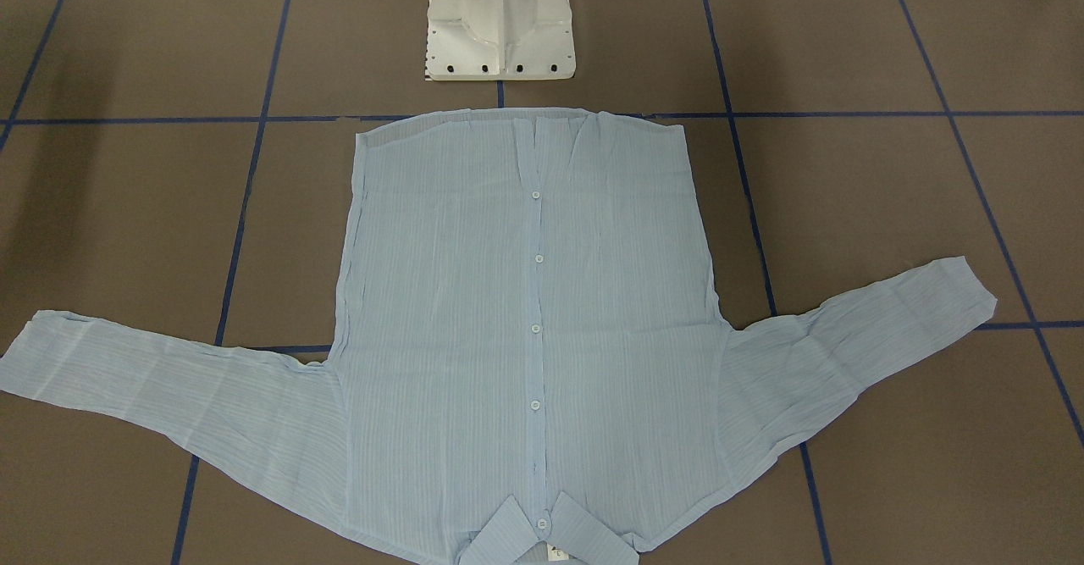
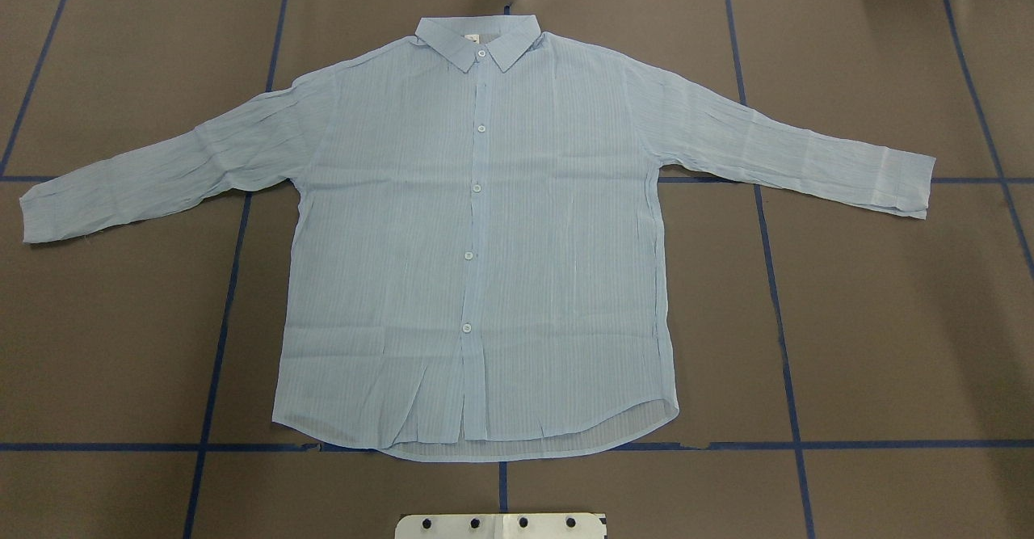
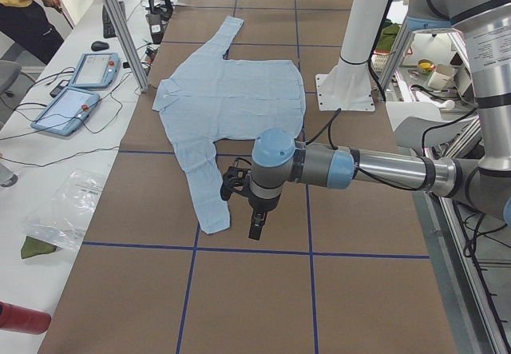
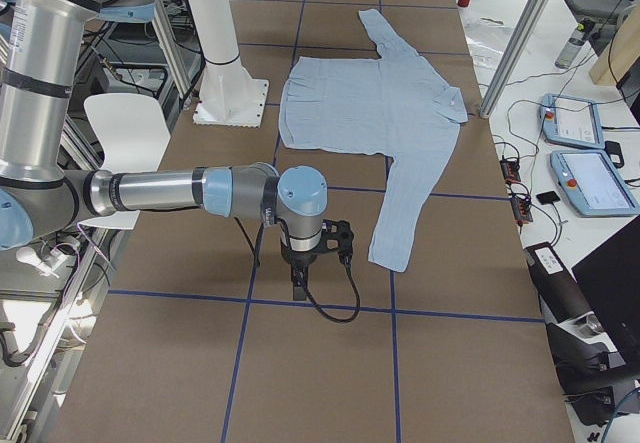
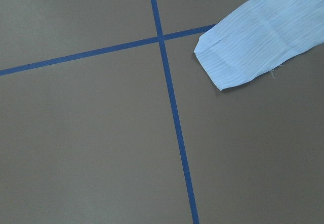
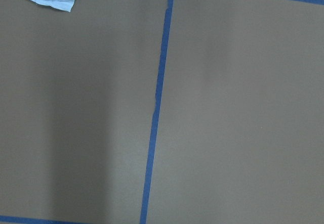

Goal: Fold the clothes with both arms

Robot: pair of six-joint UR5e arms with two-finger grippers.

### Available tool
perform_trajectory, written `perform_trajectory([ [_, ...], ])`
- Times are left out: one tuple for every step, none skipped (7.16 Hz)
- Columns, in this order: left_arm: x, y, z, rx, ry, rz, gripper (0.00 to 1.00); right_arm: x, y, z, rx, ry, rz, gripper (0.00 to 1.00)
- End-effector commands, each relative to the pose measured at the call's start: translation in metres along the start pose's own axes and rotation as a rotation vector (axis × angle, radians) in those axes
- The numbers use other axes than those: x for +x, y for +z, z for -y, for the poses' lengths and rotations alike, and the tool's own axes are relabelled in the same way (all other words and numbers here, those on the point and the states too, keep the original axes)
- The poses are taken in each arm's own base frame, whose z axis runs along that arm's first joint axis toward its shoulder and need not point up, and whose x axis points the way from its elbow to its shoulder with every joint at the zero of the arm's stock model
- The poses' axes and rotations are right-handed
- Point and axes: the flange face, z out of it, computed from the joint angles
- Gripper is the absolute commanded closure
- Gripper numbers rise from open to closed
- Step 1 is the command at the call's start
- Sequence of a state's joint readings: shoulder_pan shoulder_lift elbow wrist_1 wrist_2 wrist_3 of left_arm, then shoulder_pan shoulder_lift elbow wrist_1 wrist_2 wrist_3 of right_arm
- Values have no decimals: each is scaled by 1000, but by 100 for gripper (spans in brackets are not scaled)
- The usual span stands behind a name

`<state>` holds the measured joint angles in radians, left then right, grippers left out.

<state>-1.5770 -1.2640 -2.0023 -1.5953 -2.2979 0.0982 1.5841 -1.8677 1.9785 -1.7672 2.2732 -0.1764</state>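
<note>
The light-blue shirt (image 2: 517,264) lies buttoned and spread flat, ready for folding. The left gripper (image 3: 255,228) and right gripper (image 4: 298,285) hover beyond either sleeve; I can't tell how far open they are.

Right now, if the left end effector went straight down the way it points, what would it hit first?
The left end effector points down, so probably the bare table, beside the sleeve cuff, though depth is unclear.
</note>
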Motion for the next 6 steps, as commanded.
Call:
perform_trajectory([
  [14, -16, 3, 32, 31, 3, 0, -1, -2, 3, 6, -3, 1, 0],
  [20, -24, 6, 49, 44, 7, 0, -5, -7, 6, 16, -18, -1, 0],
  [28, -33, 10, 72, 64, 11, 0, -14, -19, 21, 45, -43, -7, 0],
  [32, -39, 16, 110, 87, 12, 0, -27, -39, 47, 93, -75, -11, 0],
  [43, -55, 43, 193, 157, 27, 0, -43, -57, 68, 165, -138, 10, 0],
  [53, -69, 72, 264, 221, 39, 0, -47, -63, 86, 244, -210, 8, 0],
])
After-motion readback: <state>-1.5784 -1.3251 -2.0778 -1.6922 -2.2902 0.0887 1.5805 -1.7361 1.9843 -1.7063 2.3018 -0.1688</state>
